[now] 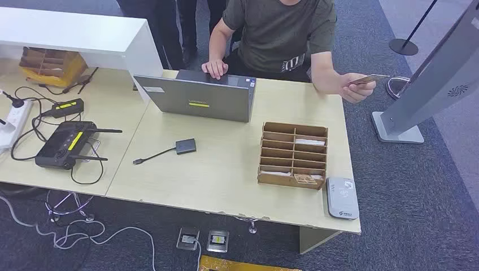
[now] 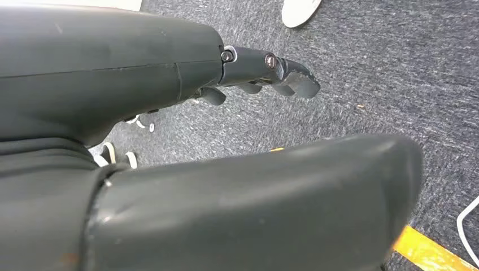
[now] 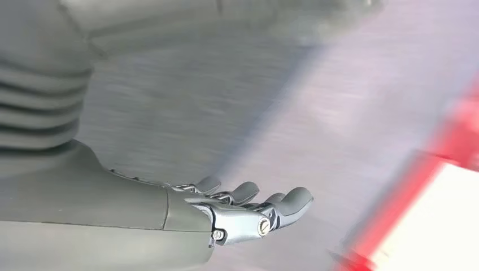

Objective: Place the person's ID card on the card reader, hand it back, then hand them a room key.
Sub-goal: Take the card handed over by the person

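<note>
Nearest, the left robot hand [image 2: 265, 70] hangs over grey carpet, its dark fingers [image 2: 294, 79] loosely curled and apart, with nothing in them. The right robot hand [image 3: 248, 209] also holds nothing, its fingers [image 3: 294, 199] spread and only gently bent, against a blurred grey and red background.

On the bench [image 1: 226, 175], the white card reader [image 1: 342, 197] lies at the near right corner. Just to its left stands a cardboard compartment rack [image 1: 294, 153], with pale cards in some of its slots; what they are cannot be told. Left of the rack, well apart, a small dark adapter [image 1: 185, 146] lies with its short cable. On the left part of the bench sit a black controller [image 1: 63, 144] with antennas, tangled black cables and a white power strip [image 1: 11, 124].

Farther back, a grey laptop [image 1: 199, 97] stands open with its lid towards the robot. A person in a dark green shirt [image 1: 277, 31] sits behind it, one hand [image 1: 214, 69] on the laptop. The person's other hand [image 1: 357, 88] holds the ID card [image 1: 370, 79] out past the far right corner of the bench, above the carpet. To the right stands a tilted grey kiosk [image 1: 435, 79].
</note>
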`<control>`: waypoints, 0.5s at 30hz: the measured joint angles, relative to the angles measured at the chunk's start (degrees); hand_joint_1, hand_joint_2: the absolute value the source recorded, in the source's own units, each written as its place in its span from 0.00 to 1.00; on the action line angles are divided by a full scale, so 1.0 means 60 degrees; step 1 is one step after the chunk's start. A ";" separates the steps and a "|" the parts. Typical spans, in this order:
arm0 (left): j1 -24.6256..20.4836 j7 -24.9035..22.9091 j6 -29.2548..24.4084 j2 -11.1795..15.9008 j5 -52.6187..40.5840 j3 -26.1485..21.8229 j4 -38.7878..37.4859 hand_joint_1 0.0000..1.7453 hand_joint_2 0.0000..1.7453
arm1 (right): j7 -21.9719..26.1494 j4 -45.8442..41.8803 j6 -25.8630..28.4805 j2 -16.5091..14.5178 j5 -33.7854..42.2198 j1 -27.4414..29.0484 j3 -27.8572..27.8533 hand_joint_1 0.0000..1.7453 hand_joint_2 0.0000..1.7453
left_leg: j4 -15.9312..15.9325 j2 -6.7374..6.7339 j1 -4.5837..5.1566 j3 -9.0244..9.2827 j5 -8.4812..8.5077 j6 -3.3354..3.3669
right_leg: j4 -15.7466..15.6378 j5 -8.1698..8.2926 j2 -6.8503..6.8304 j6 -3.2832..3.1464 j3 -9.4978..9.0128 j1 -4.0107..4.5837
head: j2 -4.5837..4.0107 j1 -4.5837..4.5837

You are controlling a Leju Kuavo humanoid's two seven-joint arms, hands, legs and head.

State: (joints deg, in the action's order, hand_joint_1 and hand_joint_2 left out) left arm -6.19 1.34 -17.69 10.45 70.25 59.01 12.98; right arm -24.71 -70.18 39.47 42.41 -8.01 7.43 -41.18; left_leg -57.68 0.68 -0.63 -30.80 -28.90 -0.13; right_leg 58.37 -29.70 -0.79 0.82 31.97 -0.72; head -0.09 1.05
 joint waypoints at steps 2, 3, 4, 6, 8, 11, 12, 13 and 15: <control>0.0002 0.0012 -0.0003 0.0000 -0.0005 0.0000 0.0000 0.00 0.00 | 0.0037 -0.0358 0.0000 0.0023 -0.0225 -0.0058 -0.0290 0.00 1.00 | 0.0000 -0.0001 0.0000 0.0001 0.0000 0.0000 | 0.0000 0.0000 0.0000 0.0000 0.0000 0.0000 | 0.0000 0.0000; 0.0004 0.0025 -0.0005 0.0000 -0.0008 0.0000 0.0000 0.00 0.00 | 0.0054 -0.0724 0.0000 0.0046 -0.0419 -0.0105 -0.0574 0.00 1.00 | -0.0001 -0.0002 0.0000 0.0001 0.0000 0.0000 | 0.0000 0.0000 0.0001 0.0000 0.0000 0.0000 | 0.0000 -0.0001; 0.0007 0.0036 -0.0005 0.0002 -0.0015 0.0000 0.0000 0.00 0.00 | 0.0036 -0.1074 0.0000 0.0069 -0.0533 -0.0133 -0.0811 0.00 1.00 | -0.0001 -0.0003 0.0000 0.0000 0.0000 0.0000 | 0.0000 0.0000 0.0001 0.0000 0.0001 0.0000 | 0.0000 0.0002; 0.0011 0.0053 -0.0001 0.0006 -0.0035 0.0000 0.0000 0.00 0.00 | -0.0017 -0.1716 0.0000 0.0122 -0.0656 -0.0154 -0.1215 0.00 1.00 | 0.0000 -0.0006 0.0001 0.0000 -0.0001 0.0000 | 0.0000 0.0000 0.0007 0.0000 0.0002 0.0000 | 0.0000 0.0004; 0.0011 0.0056 0.0004 0.0014 -0.0057 0.0000 0.0000 0.00 0.00 | -0.0028 -0.2279 -0.0002 0.0202 -0.0728 -0.0126 -0.1523 0.00 1.00 | 0.0000 -0.0016 0.0001 0.0001 -0.0002 0.0000 | 0.0000 0.0000 0.0019 0.0000 0.0004 0.0000 | 0.0000 0.0001; 0.0010 0.0064 0.0005 0.0021 -0.0072 0.0000 0.0000 0.00 0.00 | -0.0052 -0.3180 -0.0025 0.0359 -0.0792 0.0066 -0.1869 0.00 1.00 | 0.0000 -0.0032 0.0000 0.0002 -0.0004 -0.0001 | 0.0000 0.0000 0.0035 0.0000 0.0006 0.0000 | 0.0000 0.0001; 0.0010 0.0075 0.0005 0.0023 -0.0074 0.0000 0.0000 0.00 0.00 | -0.0067 -0.3511 -0.0045 0.0410 -0.0817 0.0157 -0.1956 0.00 1.00 | 0.0001 -0.0034 0.0000 0.0002 -0.0004 -0.0001 | 0.0000 0.0000 0.0038 0.0000 0.0007 0.0000 | 0.0000 0.0002; 0.0009 0.0095 0.0006 0.0026 -0.0076 0.0000 0.0000 0.00 0.00 | -0.0094 -0.3832 -0.0069 0.0462 -0.0861 0.0247 -0.2015 0.00 1.00 | 0.0001 -0.0037 0.0000 0.0002 -0.0004 -0.0001 | 0.0000 0.0000 0.0041 0.0000 0.0007 0.0000 | 0.0000 0.0001; 0.0008 0.0144 0.0012 0.0027 -0.0085 0.0000 0.0000 0.00 0.00 | -0.0200 -0.4491 -0.0106 0.0588 -0.1046 0.0401 -0.2060 0.00 1.00 | 0.0002 -0.0043 -0.0001 0.0004 -0.0004 -0.0002 | 0.0000 0.0000 0.0049 0.0000 0.0007 0.0001 | 0.0000 0.0001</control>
State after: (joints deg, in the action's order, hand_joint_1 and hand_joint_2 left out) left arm -6.14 2.21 -17.62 10.61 69.74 59.01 12.98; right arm -25.91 -97.13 38.84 45.94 -14.29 9.83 -53.54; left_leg -57.67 0.42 -0.63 -30.78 -28.93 -0.14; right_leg 58.37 -29.70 -0.49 0.82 32.01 -0.72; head -0.09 1.06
